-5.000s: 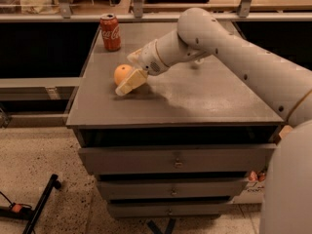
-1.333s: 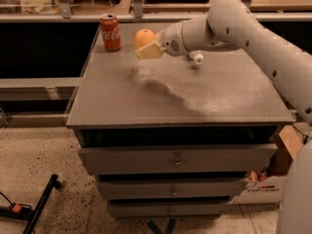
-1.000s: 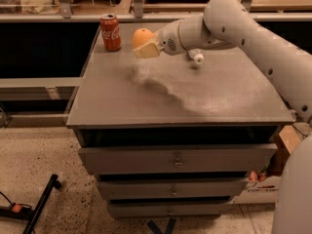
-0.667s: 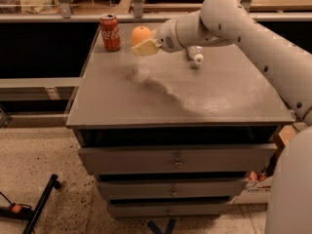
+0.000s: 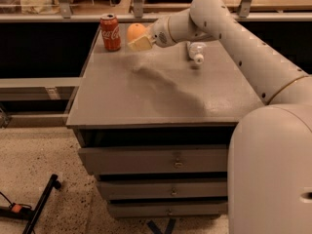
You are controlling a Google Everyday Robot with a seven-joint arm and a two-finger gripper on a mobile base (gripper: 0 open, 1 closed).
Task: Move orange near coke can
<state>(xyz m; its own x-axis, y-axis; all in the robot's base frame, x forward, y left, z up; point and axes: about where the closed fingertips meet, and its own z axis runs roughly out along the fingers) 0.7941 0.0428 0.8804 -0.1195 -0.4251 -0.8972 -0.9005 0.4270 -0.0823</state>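
Observation:
The orange (image 5: 135,32) is a round orange fruit held in my gripper (image 5: 140,40), whose pale fingers close around it. It hangs a little above the grey cabinet top (image 5: 161,87) near the back left. The coke can (image 5: 110,32) is red with white script and stands upright at the back left corner, just left of the orange, with a small gap between them. My white arm reaches in from the right.
A clear plastic bottle with a white cap (image 5: 195,52) lies on the cabinet top to the right of my gripper. The cabinet has drawers (image 5: 173,161) below. A black tool (image 5: 34,209) lies on the speckled floor at lower left. A shelf rail runs behind the cabinet.
My gripper lifted the orange off the cabinet top and carried it back and slightly right, closer to the coke can. The can and bottle have stayed put.

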